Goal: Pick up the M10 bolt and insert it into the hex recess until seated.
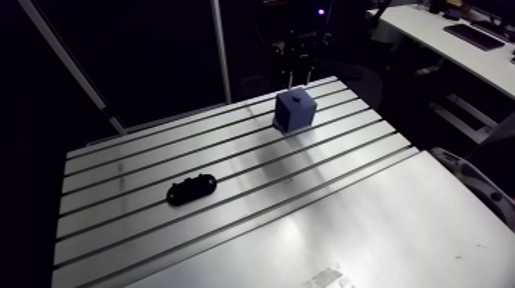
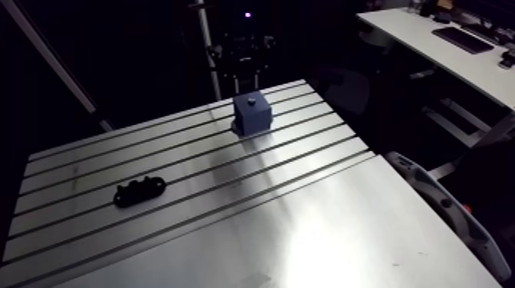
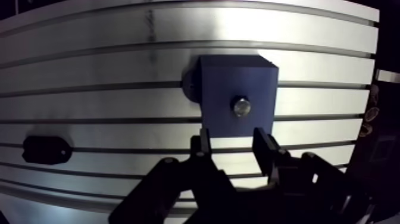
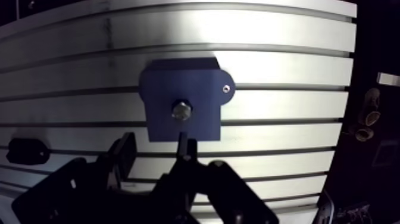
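Your tool point(image 3: 233, 143) is wide open and empty. The M10 bolt point(image 3: 241, 106) is at its 12 o'clock, shiny head poking out of the blue block point(image 3: 220, 83) on the bench point(image 3: 89, 71). Looks like small, stiff, slick steel, so I'd pinch across the head's flats if you regrip.

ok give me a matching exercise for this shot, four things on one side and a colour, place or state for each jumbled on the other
Things:
1. bolt
2. block
3. low fixture
4. tool

Descriptions:
A. black, lying well apart from the others
B. open, holding nothing
C. blue, standing on the table
D. metal head showing in the block's top face

Pairs: 1-D, 2-C, 3-A, 4-B
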{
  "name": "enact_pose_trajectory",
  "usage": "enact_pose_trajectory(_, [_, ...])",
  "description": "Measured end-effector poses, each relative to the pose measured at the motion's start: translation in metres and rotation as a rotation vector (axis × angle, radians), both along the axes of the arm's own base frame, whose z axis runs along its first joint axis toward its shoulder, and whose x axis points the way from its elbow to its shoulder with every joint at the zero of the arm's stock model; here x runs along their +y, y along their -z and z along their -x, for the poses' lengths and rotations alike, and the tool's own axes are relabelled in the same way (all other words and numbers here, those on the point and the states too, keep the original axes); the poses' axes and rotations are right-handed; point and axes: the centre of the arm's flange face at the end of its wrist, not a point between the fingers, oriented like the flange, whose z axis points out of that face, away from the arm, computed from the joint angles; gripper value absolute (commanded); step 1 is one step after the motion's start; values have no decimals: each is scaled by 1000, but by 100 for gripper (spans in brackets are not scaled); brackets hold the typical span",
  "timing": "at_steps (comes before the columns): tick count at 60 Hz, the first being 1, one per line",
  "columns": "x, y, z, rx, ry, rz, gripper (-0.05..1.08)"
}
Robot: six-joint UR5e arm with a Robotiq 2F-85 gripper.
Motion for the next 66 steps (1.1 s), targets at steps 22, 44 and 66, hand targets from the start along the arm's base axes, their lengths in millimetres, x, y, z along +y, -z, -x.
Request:
enact_pose_trajectory(22, [22, 1, -5, 2, 11, -1, 54])
enact_pose_trajectory(44, [16, -1, -2, 11, 17, -5, 54])
enact_pose_trajectory(66, [15, 2, 3, 41, 18, -21, 53])
